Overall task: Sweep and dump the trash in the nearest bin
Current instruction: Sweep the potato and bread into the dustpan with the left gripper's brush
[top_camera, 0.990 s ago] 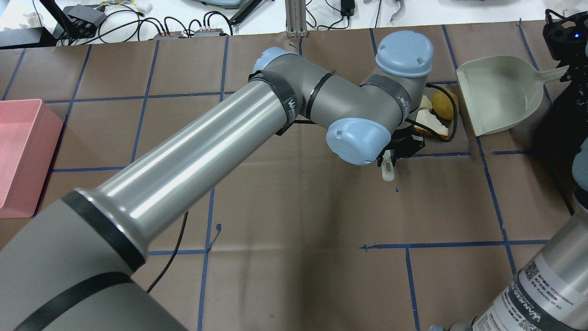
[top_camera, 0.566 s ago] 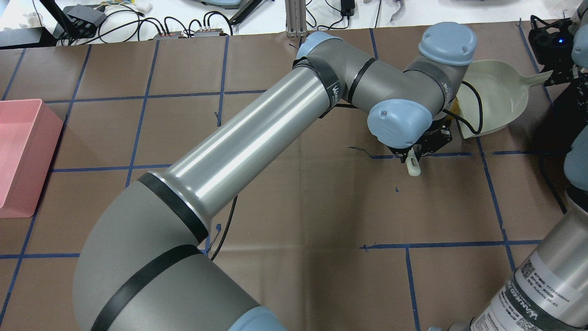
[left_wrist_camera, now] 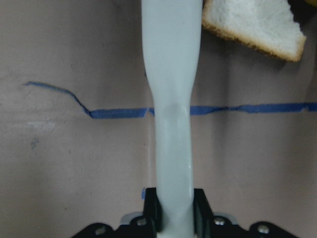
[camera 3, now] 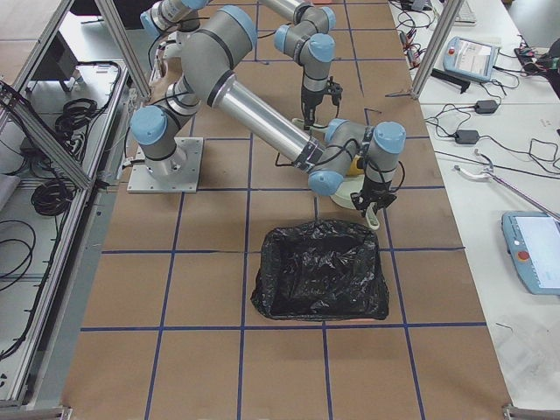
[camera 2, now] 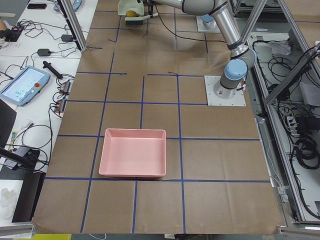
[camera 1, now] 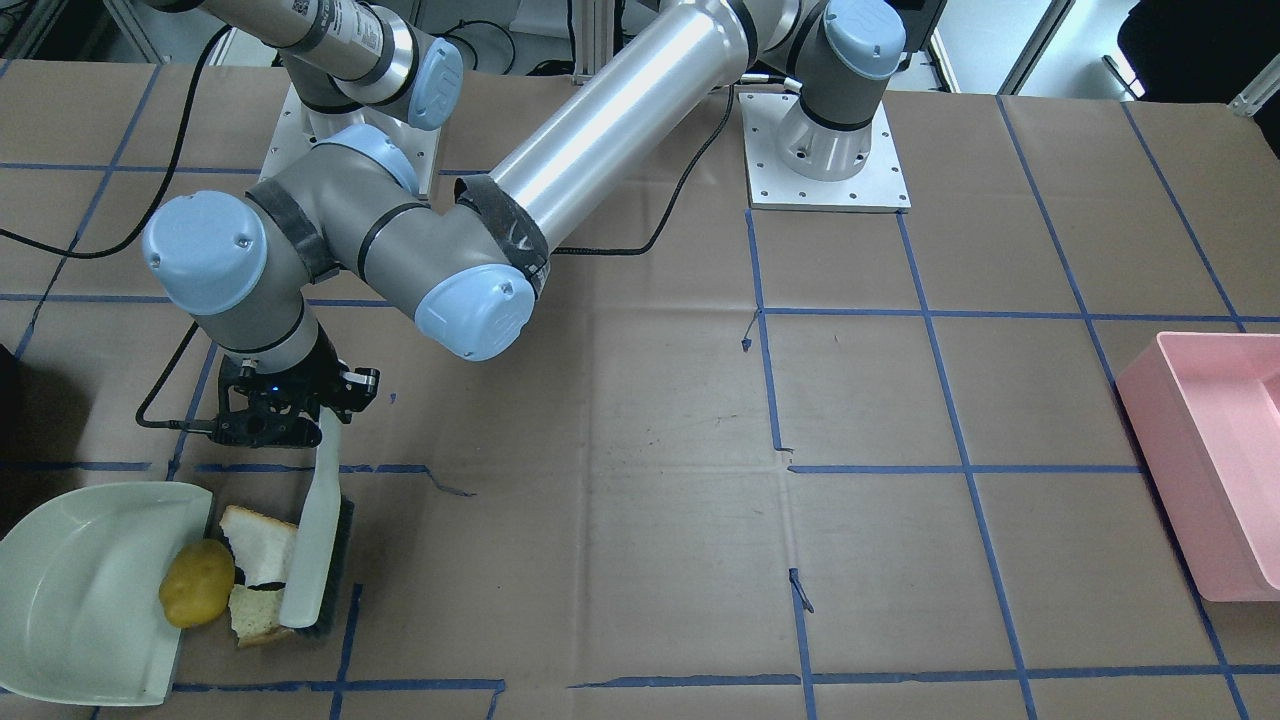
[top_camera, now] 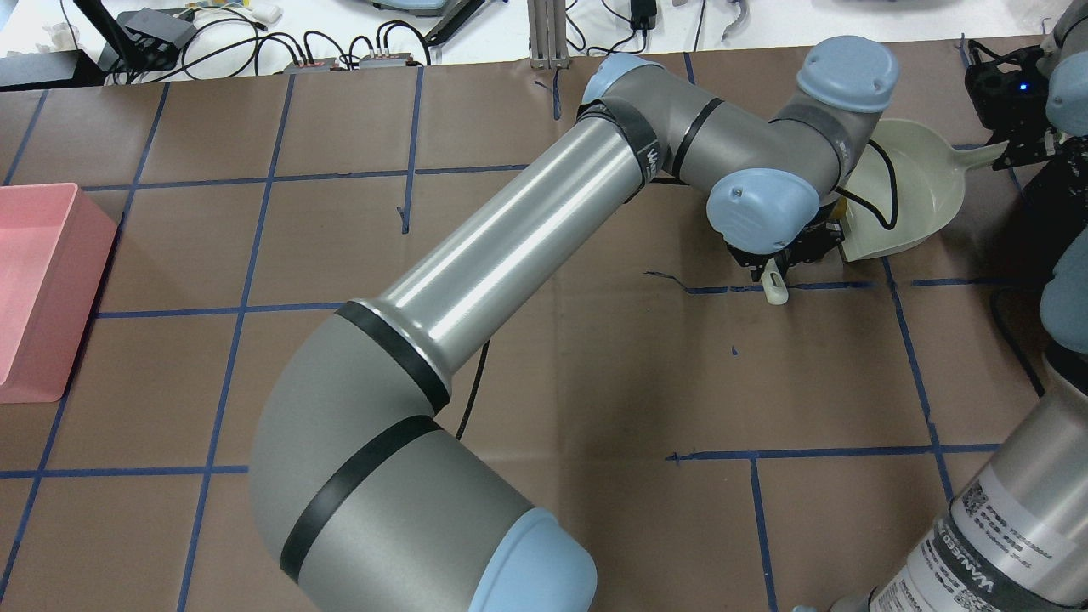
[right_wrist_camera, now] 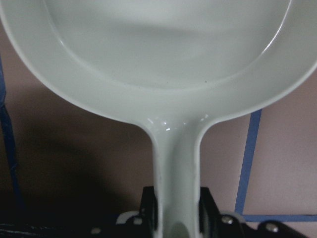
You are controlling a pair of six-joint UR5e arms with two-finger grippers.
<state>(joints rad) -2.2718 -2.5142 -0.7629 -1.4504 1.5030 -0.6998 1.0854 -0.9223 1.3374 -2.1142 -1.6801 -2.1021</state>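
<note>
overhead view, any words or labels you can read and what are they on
"WANRED", or near it, upside down: white sticker on the right arm; its smaller print and code are too small to read.
White letters on the black band of the left arm: too blurred.
On the dustpan and brush: none.

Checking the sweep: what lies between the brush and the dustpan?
In the front-facing view, two bread pieces sit against the brush, and the yellow potato-like lump rests at the lip of the dustpan.
</note>
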